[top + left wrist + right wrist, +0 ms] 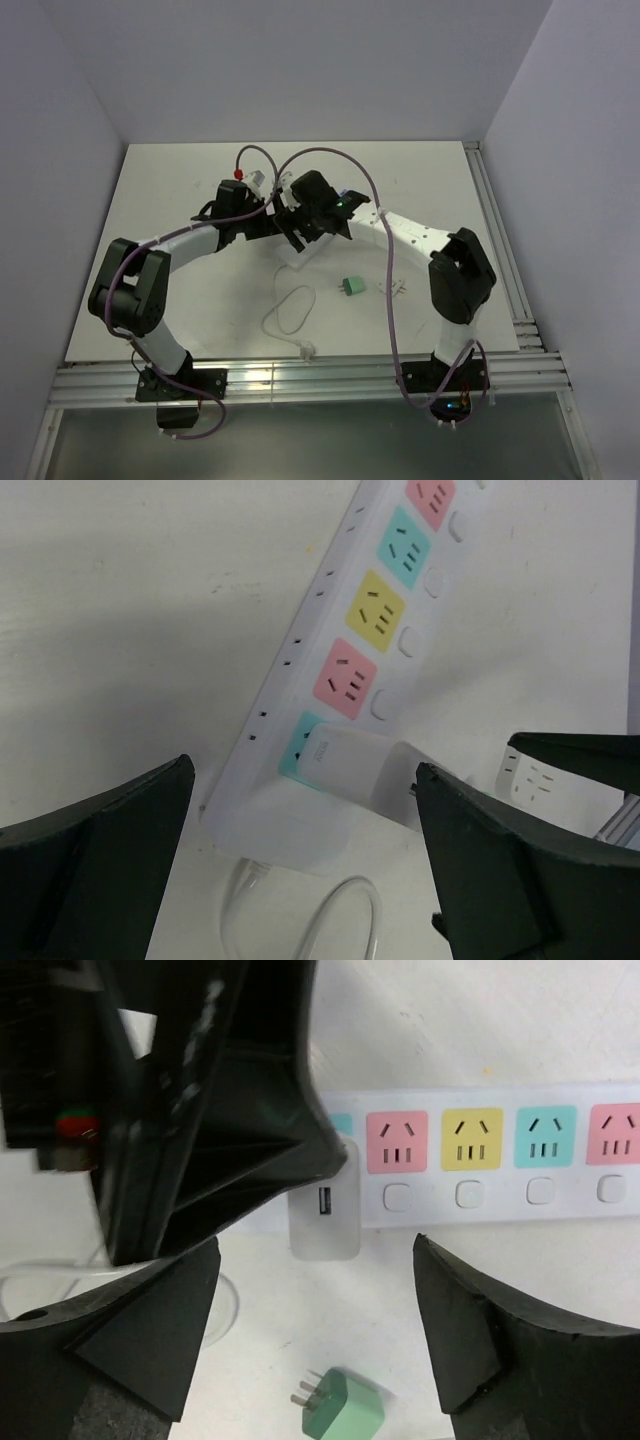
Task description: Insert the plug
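The left gripper (303, 772) hung wide open and empty over the cable end of the white power strip (300, 670), which lay near the middle of the tabletop (180, 200), somewhat toward the far edge. The right gripper (317, 1245) faced it from the other side, also spread wide and holding nothing. Between them a white adapter (355, 780) sat at the strip's last, teal socket, beside the pink, yellow and teal ones; whether it was pushed fully home I could not tell. A green plug (340, 1415) lay loose on its side, prongs showing, apart from the strip toward the near edge. A white cable (288, 312) looped closer to that edge
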Available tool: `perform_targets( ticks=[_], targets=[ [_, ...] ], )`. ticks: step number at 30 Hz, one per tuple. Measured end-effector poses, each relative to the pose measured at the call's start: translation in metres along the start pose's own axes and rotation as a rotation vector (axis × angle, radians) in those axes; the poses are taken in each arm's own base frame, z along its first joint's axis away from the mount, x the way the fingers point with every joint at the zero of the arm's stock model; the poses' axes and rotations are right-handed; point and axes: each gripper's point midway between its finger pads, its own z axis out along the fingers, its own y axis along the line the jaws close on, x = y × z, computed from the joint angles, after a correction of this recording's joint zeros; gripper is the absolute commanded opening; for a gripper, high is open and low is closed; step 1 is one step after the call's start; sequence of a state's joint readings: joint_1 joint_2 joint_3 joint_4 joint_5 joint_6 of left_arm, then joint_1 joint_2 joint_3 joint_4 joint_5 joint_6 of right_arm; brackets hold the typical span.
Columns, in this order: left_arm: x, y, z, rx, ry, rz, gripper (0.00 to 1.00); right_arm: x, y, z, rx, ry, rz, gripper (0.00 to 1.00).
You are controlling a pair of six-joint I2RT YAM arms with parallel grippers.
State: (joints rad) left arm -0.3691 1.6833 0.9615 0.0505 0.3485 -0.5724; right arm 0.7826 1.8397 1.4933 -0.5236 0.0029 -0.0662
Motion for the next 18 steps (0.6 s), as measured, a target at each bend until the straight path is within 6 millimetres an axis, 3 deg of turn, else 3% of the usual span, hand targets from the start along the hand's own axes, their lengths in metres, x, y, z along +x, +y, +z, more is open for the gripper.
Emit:
perform_targets(
  ticks=[7,12,18],
  targets=[
    [-0.020,-0.001,-0.015,0.040,-0.031,-0.046,1.00,-0.009,0.002,-0.039,-0.031,-0.138,0.025,0.90],
    [-0.036,0.000,-0.034,0.054,-0.093,-0.071,1.00,0.014,0.003,-0.068,-0.049,-0.210,0.088,0.87],
    [-0.023,-0.019,-0.065,0.090,-0.147,-0.024,0.99,0.031,0.002,-0.097,-0.046,-0.227,0.224,0.79]
  ],
)
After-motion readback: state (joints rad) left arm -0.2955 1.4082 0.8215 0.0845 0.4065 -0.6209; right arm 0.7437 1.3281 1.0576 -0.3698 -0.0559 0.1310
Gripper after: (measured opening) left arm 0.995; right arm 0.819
